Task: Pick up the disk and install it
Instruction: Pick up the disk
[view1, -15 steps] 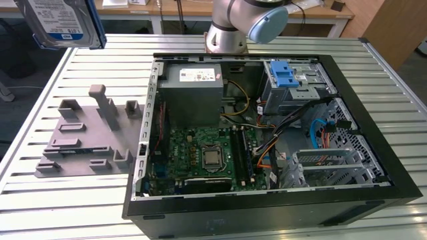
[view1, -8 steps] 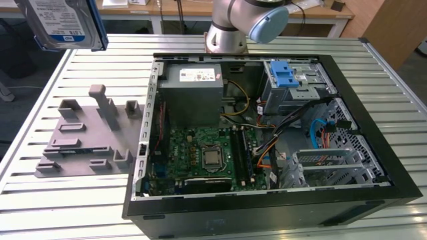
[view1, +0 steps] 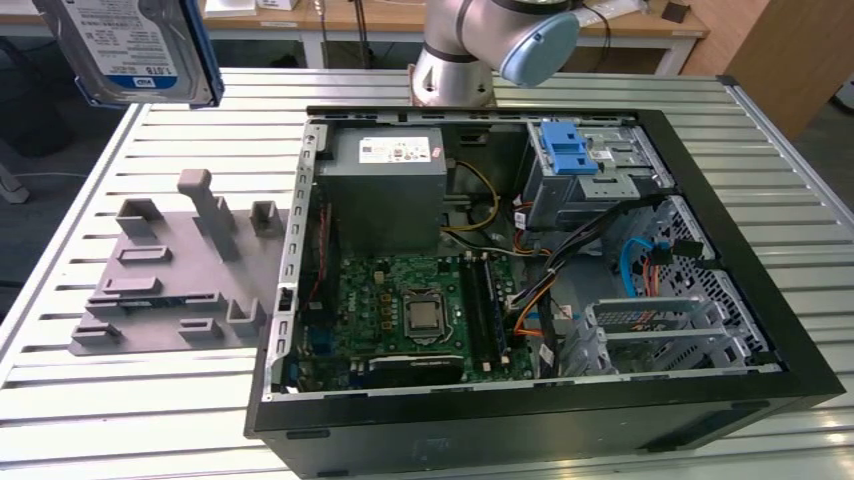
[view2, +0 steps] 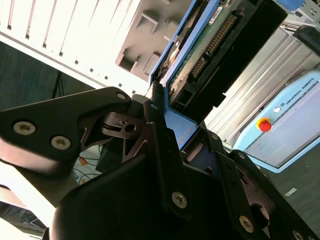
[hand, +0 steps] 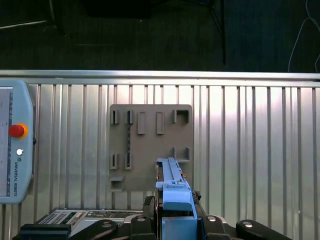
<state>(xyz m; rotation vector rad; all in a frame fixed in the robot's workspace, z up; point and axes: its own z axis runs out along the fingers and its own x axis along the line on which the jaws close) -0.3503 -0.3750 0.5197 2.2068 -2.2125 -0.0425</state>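
**Item:** the disk (view1: 134, 50).

**Location:** held in the air, well above the table (view1: 134, 410), over the grey holder (view1: 174, 270) near the table's edge at the exterior view's left.

**Hold:** the fingers (view2: 162, 150) of the gripper (view2: 175, 125) are clamped on one end. The disk is kept upright on edge and high, judged so that the holder's posts are cleared.

**Appearance:** silver casing with a white-and-blue label and a blue frame along the edges. A green circuit board and connector are exposed in the second wrist view.

**Nearby:** an open computer case (view1: 534, 425).
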